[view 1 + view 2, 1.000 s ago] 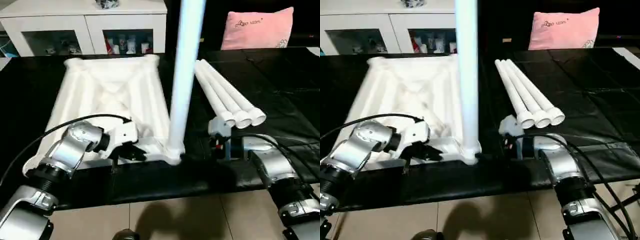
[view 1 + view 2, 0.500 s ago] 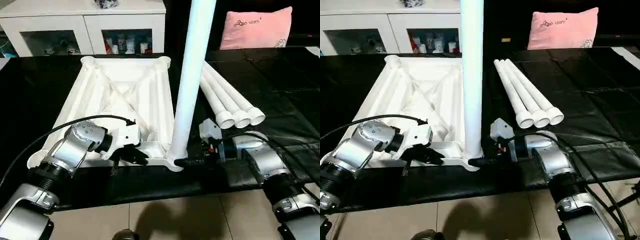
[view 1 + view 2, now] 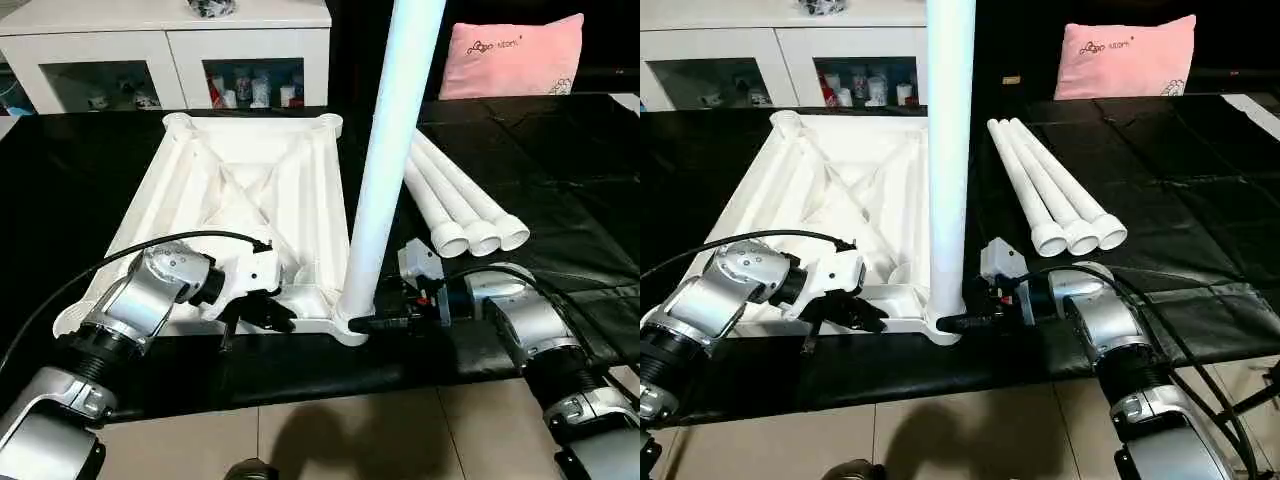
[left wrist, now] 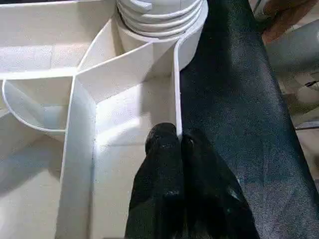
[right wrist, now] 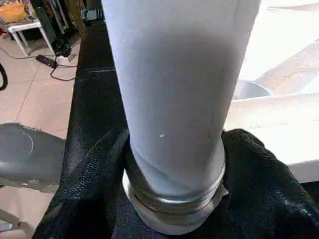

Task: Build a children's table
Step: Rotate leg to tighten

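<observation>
The white tabletop [image 3: 240, 190] lies underside up on the black surface. One white leg [image 3: 385, 180] stands upright in its near right corner socket. My right gripper [image 3: 365, 323] reaches in from the right, and its black fingers [image 5: 92, 174] press on both sides of the leg's threaded base [image 5: 174, 199]. At the tabletop's near edge, my left gripper [image 3: 275, 318] is shut, pinching the thin rim wall [image 4: 176, 99] a little left of that socket. Three more legs [image 3: 455, 200] lie side by side to the right of the tabletop.
A white glass-door cabinet [image 3: 170, 50] stands behind the table and a pink pillow [image 3: 520, 55] lies at the back right. The black table's front edge [image 3: 330, 375] runs just under both grippers, with tiled floor [image 3: 400, 440] below.
My right gripper's fingers have drawn in around the base of the upright leg. The left gripper has kept its hold on the rim.
</observation>
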{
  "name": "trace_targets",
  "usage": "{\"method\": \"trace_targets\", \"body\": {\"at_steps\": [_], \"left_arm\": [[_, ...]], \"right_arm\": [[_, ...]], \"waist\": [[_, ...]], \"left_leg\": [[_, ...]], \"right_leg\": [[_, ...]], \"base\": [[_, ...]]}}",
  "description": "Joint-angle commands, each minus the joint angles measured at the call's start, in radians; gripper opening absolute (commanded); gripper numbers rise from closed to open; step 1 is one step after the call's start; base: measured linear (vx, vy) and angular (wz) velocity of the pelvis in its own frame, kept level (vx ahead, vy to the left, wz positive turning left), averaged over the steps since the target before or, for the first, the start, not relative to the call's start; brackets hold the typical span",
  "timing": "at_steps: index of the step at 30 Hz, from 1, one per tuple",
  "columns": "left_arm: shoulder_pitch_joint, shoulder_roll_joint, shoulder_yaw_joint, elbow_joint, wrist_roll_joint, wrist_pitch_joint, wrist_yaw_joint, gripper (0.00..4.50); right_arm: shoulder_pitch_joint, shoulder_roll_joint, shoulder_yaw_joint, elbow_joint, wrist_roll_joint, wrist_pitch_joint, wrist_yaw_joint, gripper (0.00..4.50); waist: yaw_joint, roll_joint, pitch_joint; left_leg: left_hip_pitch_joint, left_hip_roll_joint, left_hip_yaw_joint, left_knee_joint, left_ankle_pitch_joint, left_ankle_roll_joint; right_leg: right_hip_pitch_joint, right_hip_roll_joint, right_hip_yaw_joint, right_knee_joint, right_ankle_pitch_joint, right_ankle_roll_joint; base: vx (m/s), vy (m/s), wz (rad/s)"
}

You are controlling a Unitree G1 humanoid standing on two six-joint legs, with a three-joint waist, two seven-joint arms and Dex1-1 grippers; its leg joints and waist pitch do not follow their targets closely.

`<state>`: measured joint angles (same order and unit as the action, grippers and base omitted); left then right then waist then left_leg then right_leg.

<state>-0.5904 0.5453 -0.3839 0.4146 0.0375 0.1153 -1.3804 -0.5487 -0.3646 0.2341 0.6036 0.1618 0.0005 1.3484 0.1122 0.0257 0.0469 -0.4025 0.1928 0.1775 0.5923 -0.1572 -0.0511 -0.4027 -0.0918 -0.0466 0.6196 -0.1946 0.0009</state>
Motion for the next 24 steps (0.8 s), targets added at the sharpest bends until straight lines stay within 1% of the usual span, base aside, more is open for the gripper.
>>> {"method": "trace_targets", "body": {"at_steps": [1,2,3,5,7,8,10,11,12,13,14,15,16,17,18,19,20,22,23,24], "left_arm": [[-0.015,0.005,-0.017,-0.047,0.003,-0.002,-0.019,0.0],[-0.012,0.003,-0.01,-0.049,0.003,0.011,-0.004,0.0],[-0.011,-0.003,0.0,-0.05,0.0,0.032,0.016,0.0],[-0.015,-0.028,0.03,-0.044,-0.008,0.087,0.077,0.0],[-0.024,-0.057,0.06,-0.032,-0.018,0.139,0.138,0.0],[-0.033,-0.086,0.088,-0.018,-0.018,0.175,0.208,0.0],[-0.043,-0.124,0.12,-0.006,-0.014,0.225,0.301,0.0],[-0.047,-0.151,0.139,-0.009,-0.013,0.258,0.357,0.0],[-0.047,-0.151,0.139,-0.009,-0.013,0.258,0.357,0.0],[-0.048,-0.176,0.156,-0.017,-0.011,0.288,0.409,0.0],[-0.047,-0.209,0.176,-0.035,-0.008,0.326,0.476,0.0],[-0.045,-0.232,0.184,-0.052,-0.006,0.349,0.512,0.0],[-0.045,-0.232,0.184,-0.052,-0.006,0.349,0.512,0.0],[-0.045,-0.279,0.2,-0.072,-0.001,0.381,0.582,0.0],[-0.046,-0.282,0.201,-0.073,0.0,0.383,0.588,0.0],[-0.047,-0.316,0.21,-0.087,0.008,0.406,0.643,0.0],[-0.046,-0.33,0.209,-0.091,0.011,0.413,0.662,0.0],[-0.043,-0.34,0.203,-0.094,0.02,0.419,0.675,0.0],[-0.043,-0.34,0.203,-0.094,0.02,0.419,0.675,0.0],[-0.043,-0.34,0.203,-0.094,0.02,0.419,0.675,0.0]], "right_arm": [[0.008,0.008,0.017,-0.009,-0.005,0.007,0.013,2.63],[0.015,0.017,0.012,-0.013,-0.001,0.013,-0.001,2.63],[0.019,0.027,0.007,-0.014,-0.002,0.02,-0.028,2.63],[0.024,0.056,-0.005,-0.007,-0.013,0.035,-0.11,2.63],[0.025,0.091,-0.012,0.008,-0.031,0.039,-0.194,2.63],[0.019,0.129,-0.018,0.035,-0.06,0.046,-0.302,2.62],[-0.001,0.194,-0.036,0.092,-0.08,0.075,-0.452,2.62],[-0.017,0.234,-0.054,0.132,-0.082,0.083,-0.54,2.62],[-0.017,0.234,-0.054,0.132,-0.082,0.083,-0.54,2.62],[-0.032,0.268,-0.068,0.166,-0.085,0.088,-0.617,2.62],[-0.052,0.306,-0.08,0.206,-0.098,0.084,-0.716,2.62],[-0.067,0.329,-0.088,0.232,-0.103,0.087,-0.775,2.62],[-0.067,0.329,-0.088,0.232,-0.103,0.087,-0.775,2.62],[-0.092,0.364,-0.103,0.273,-0.101,0.09,-0.856,2.62],[-0.093,0.367,-0.104,0.276,-0.102,0.09,-0.861,2.62],[-0.111,0.39,-0.114,0.302,-0.115,0.092,-0.919,2.62],[-0.121,0.398,-0.112,0.315,-0.127,0.09,-0.937,2.62],[-0.134,0.404,-0.113,0.33,-0.136,0.087,-0.947,2.62],[-0.134,0.404,-0.113,0.33,-0.136,0.087,-0.947,2.62],[-0.134,0.404,-0.113,0.33,-0.136,0.087,-0.947,2.62]], "waist": [[-0.003,0.001,-0.074],[-0.003,0.0,-0.074],[-0.003,0.006,-0.075],[-0.005,0.005,-0.072],[-0.009,0.003,-0.068],[-0.016,0.005,-0.064],[-0.023,0.005,-0.063],[-0.035,0.0,-0.06],[-0.045,0.0,-0.058],[-0.045,0.0,-0.06],[-0.054,0.0,-0.06],[-0.058,-0.005,-0.061],[-0.059,-0.003,-0.062],[-0.059,-0.008,-0.062],[-0.059,-0.005,-0.062],[-0.056,-0.004,-0.066],[-0.057,-0.004,-0.067],[-0.055,-0.003,-0.071],[-0.053,-0.003,-0.072],[-0.053,-0.003,-0.072]], "left_leg": [[0.031,0.033,-0.003,-0.063,-0.19,0.055],[0.031,0.033,-0.003,-0.063,-0.191,0.054],[0.032,0.033,-0.004,-0.063,-0.192,0.053],[0.031,0.032,-0.004,-0.065,-0.204,0.045],[0.031,0.032,-0.005,-0.069,-0.243,0.025],[0.033,0.03,-0.007,-0.073,-0.288,-0.004],[0.036,0.029,-0.009,-0.076,-0.317,-0.022],[0.027,0.027,-0.015,-0.082,-0.331,-0.039],[0.023,0.025,-0.019,-0.086,-0.344,-0.052],[0.027,0.024,-0.019,-0.085,-0.352,-0.053],[0.033,0.025,-0.016,-0.081,-0.36,-0.05],[0.034,0.026,-0.014,-0.079,-0.355,-0.047],[0.034,0.025,-0.015,-0.079,-0.346,-0.042],[0.032,0.024,-0.012,-0.077,-0.335,-0.028],[0.032,0.025,-0.011,-0.076,-0.323,-0.024],[0.032,0.023,-0.011,-0.073,-0.295,-0.013],[0.029,0.024,-0.008,-0.072,-0.259,-0.004],[0.026,0.021,-0.007,-0.068,-0.218,0.011],[0.025,0.021,-0.006,-0.066,-0.186,0.031],[0.025,0.021,-0.006,-0.066,-0.186,0.031]], "right_leg": [[0.045,-0.042,0.026,-0.053,-0.037,-0.276],[0.046,-0.042,0.025,-0.053,-0.038,-0.277],[0.045,-0.042,0.026,-0.052,-0.034,-0.278],[0.044,-0.041,0.026,-0.053,-0.046,-0.278],[0.043,-0.043,0.027,-0.059,-0.107,-0.268],[0.038,-0.045,0.03,-0.064,-0.182,-0.255],[0.036,-0.047,0.03,-0.068,-0.227,-0.245],[0.043,-0.047,0.028,-0.068,-0.265,-0.229],[0.046,-0.048,0.027,-0.071,-0.303,-0.209],[0.044,-0.048,0.026,-0.074,-0.319,-0.2],[0.035,-0.049,0.031,-0.077,-0.315,-0.204],[0.033,-0.048,0.033,-0.078,-0.301,-0.21],[0.034,-0.048,0.033,-0.077,-0.294,-0.213],[0.035,-0.045,0.033,-0.08,-0.278,-0.21],[0.034,-0.046,0.034,-0.077,-0.261,-0.214],[0.037,-0.044,0.033,-0.076,-0.225,-0.217],[0.038,-0.042,0.034,-0.073,-0.171,-0.224],[0.044,-0.041,0.031,-0.067,-0.111,-0.233],[0.047,-0.04,0.029,-0.064,-0.059,-0.238],[0.047,-0.04,0.029,-0.064,-0.059,-0.238]], "base": [[0.0,0.0,0.0],[0.0,0.0,0.0],[0.0,0.0,0.0],[0.0,0.0,0.0],[0.0,0.0,0.0],[0.0,0.0,0.0],[0.0,0.0,0.0],[0.0,0.0,0.0],[0.0,0.0,0.0],[0.0,0.0,0.0],[0.0,0.0,0.0],[0.0,0.0,0.0],[0.0,0.0,0.0],[0.0,0.0,0.0],[0.0,0.0,0.0],[0.0,0.0,0.0],[0.0,0.0,0.0],[0.0,0.0,0.0],[0.0,0.0,0.0],[0.0,0.0,0.0]]}}
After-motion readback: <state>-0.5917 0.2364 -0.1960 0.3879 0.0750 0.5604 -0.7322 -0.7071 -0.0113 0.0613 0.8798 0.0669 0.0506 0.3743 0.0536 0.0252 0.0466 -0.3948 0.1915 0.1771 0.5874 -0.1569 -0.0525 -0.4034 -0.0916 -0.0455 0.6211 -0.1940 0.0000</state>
